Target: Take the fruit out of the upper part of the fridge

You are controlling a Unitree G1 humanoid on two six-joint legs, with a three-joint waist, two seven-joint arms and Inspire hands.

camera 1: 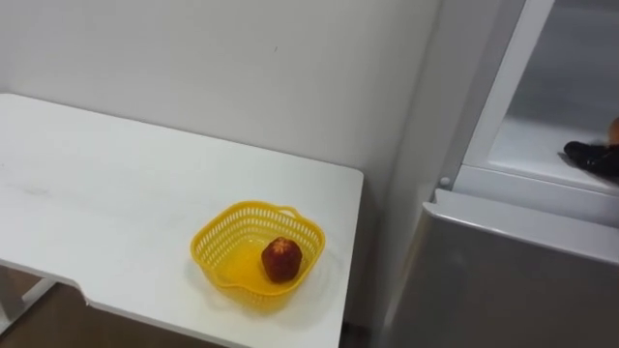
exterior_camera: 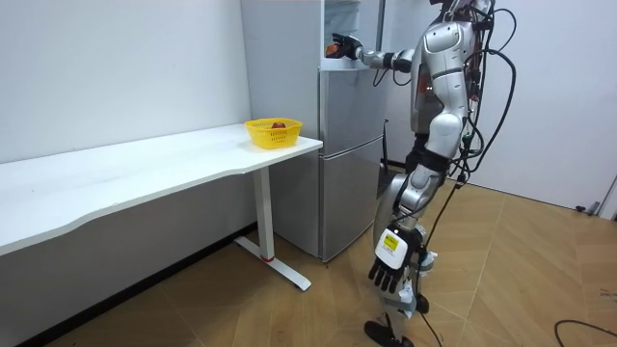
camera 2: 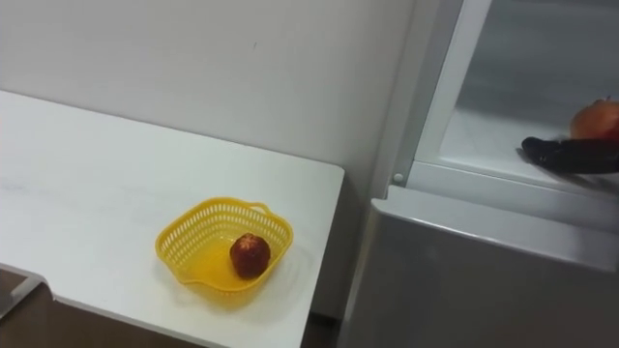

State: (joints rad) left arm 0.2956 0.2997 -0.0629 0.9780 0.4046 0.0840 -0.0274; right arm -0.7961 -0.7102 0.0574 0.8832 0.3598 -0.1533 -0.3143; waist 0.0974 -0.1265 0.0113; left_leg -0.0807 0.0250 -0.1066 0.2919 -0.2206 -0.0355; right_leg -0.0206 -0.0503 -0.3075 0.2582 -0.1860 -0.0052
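Right arm stretched into the open upper fridge — I stand just before it.
White table beside the fridge, yellow basket near its edge; orange fruit on the shelf just behind my right hand — grip, I cannot tell; left hand hangs relaxed.

Both eye views look down from the head at the counter, lower left, and the fridge, right; the room view from well back shares both.
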